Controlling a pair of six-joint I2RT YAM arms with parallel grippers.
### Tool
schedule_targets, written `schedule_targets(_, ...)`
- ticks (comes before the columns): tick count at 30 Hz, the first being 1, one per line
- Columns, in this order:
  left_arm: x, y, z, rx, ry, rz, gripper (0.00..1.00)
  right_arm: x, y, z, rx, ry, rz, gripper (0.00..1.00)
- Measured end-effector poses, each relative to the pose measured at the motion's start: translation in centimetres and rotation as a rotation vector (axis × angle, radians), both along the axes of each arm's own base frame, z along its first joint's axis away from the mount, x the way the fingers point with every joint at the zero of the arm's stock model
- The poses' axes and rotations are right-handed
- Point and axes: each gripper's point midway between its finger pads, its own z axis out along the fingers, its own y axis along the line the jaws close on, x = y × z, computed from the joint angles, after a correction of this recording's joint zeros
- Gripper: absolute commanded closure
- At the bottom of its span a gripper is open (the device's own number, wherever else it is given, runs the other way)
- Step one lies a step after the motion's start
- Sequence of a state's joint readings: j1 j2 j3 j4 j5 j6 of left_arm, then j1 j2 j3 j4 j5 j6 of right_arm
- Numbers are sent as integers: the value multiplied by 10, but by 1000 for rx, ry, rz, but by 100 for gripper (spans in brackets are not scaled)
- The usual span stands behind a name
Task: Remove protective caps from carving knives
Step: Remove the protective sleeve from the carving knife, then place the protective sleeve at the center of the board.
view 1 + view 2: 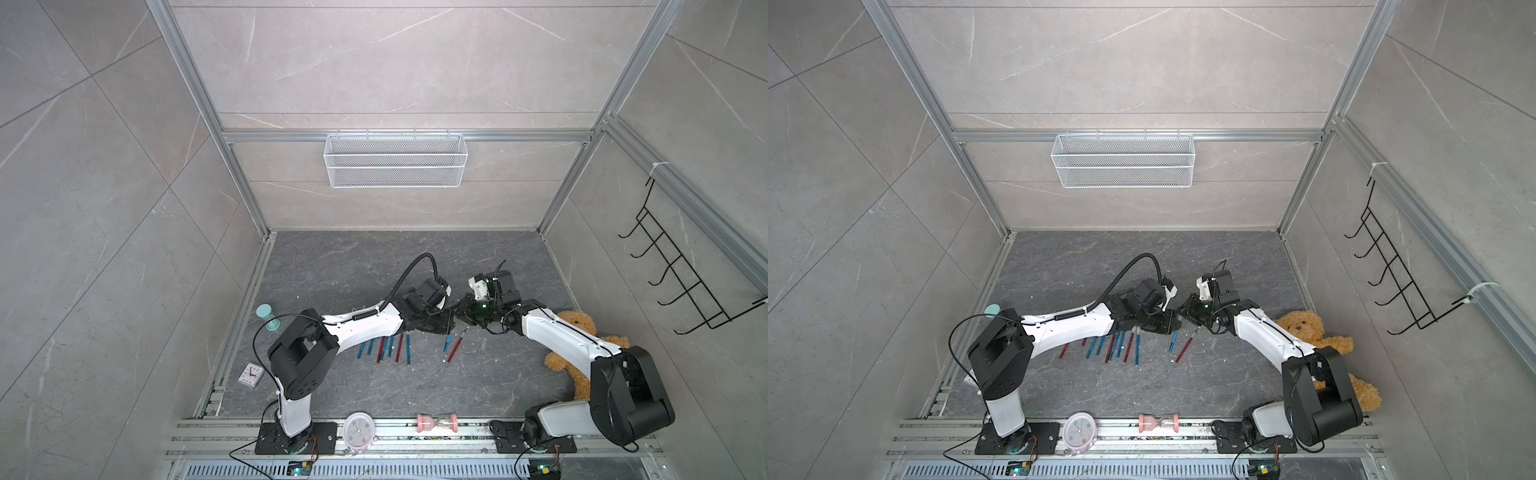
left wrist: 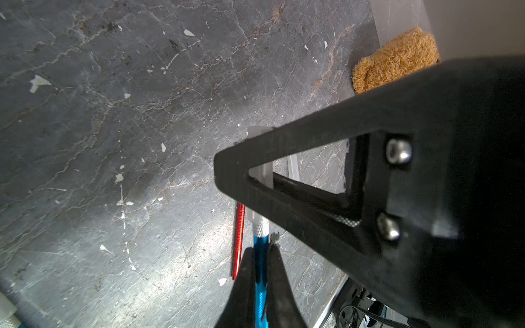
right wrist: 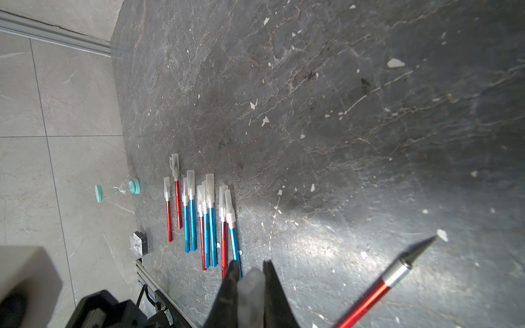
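Note:
My left gripper [image 2: 260, 250] is shut on the handle of a blue carving knife [image 2: 260, 267]. The same knife [image 1: 447, 343] shows in both top views. Its translucent protective cap [image 2: 261, 173] sits against the silver collar. My right gripper [image 3: 250, 268] is shut on that cap [image 3: 251, 289]. The two grippers meet tip to tip above the middle of the table [image 1: 455, 313]. A red knife [image 3: 375, 289] with a bare grey tip lies beside them. Several capped red and blue knives [image 3: 204, 215] lie in a row to the left. A loose cap [image 1: 483, 344] lies right of the red knife.
A brown teddy bear [image 1: 582, 332] sits by the right arm. A teal hourglass [image 1: 266, 316] and a small clock [image 1: 250, 375] are at the left edge. A pink clock [image 1: 358, 432] and pink hourglass [image 1: 437, 422] stand on the front rail. A wire basket [image 1: 395, 160] hangs on the back wall.

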State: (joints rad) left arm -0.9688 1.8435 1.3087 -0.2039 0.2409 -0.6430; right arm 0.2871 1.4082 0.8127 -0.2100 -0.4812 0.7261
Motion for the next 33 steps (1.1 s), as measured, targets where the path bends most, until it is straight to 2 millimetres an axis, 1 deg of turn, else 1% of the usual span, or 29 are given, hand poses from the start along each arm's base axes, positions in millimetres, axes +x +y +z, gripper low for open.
schedule_targets(8,0,-2,2,-3,-2,-7,100,6,-5,3,9,2,-13,98)
schedule_targets(11,-27,1,-9,37,76,-75,100,34,-21,17,-6,-80,-84,98)
schedule_targets(13,-43,1,-15,58,116,-116,100,48,-30,28,-8,-129,-119,98)
schedule_targets(16,-60,-1,-20,72,152,-160,100,60,-35,41,-5,-176,-141,98)
schedule_targets(18,-63,1,-23,83,165,-166,100,63,-38,44,-8,-191,-147,98)
schedule_targets(21,-63,3,-26,95,173,-162,100,67,-49,45,-19,-197,-166,98)
schedule_targets(26,-62,4,-27,99,175,-158,100,68,-79,38,-54,-180,-208,98)
schedule_targets(28,-62,4,-27,100,175,-158,100,65,-89,34,-66,-171,-219,98)
schedule_targets(33,-58,5,-32,108,181,-152,100,50,-101,18,-102,-124,-207,97)
